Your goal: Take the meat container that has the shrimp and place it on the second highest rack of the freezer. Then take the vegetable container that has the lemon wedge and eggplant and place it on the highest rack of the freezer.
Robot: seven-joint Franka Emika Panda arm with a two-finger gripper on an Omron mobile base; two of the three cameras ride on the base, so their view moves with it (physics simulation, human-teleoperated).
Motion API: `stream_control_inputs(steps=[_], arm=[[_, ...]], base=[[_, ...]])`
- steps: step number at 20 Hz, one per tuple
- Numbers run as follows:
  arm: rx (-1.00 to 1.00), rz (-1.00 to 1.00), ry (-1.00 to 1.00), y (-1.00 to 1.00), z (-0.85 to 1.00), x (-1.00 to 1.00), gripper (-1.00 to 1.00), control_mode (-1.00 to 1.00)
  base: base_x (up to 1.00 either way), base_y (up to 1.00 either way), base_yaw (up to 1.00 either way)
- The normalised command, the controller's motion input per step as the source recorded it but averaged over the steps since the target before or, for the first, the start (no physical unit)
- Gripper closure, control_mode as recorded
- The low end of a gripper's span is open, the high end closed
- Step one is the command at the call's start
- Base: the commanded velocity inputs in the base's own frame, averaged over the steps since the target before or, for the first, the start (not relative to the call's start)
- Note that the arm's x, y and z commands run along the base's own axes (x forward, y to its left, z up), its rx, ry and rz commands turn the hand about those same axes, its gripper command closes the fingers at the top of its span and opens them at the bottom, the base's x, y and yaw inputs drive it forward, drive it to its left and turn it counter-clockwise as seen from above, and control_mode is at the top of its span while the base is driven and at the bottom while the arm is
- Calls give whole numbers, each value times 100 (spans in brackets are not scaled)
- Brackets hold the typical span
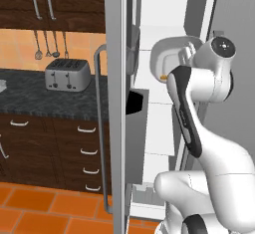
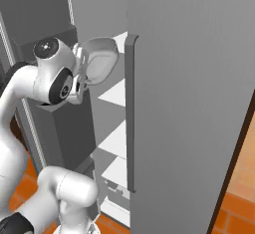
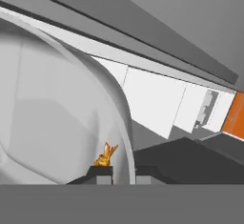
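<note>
Hand view shows the pincer [image 3: 116, 173] clamped on the meat container [image 3: 57, 113] rim beside the shrimp [image 3: 106, 155].

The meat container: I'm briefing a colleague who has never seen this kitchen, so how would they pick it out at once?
Start at the tall grey freezer with its door open and white shelves. At upper-shelf height the white arm's gripper is shut on the rim of the meat container, a shallow light-grey tray with rounded corners, tilted steeply. One tiny orange shrimp sits inside by the fingertips.
</note>
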Motion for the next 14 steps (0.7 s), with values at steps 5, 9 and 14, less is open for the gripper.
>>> stream_control_inputs(steps=[5, 9, 14], arm=[[18, -2, 20, 0, -69, 71, 100, -100], [8, -3, 1, 0, -40, 58, 100, -100], [2, -2, -1, 0, -47, 32, 100, -100]], base=[[0, 0, 0], [0, 0, 0], [0, 0, 0]])
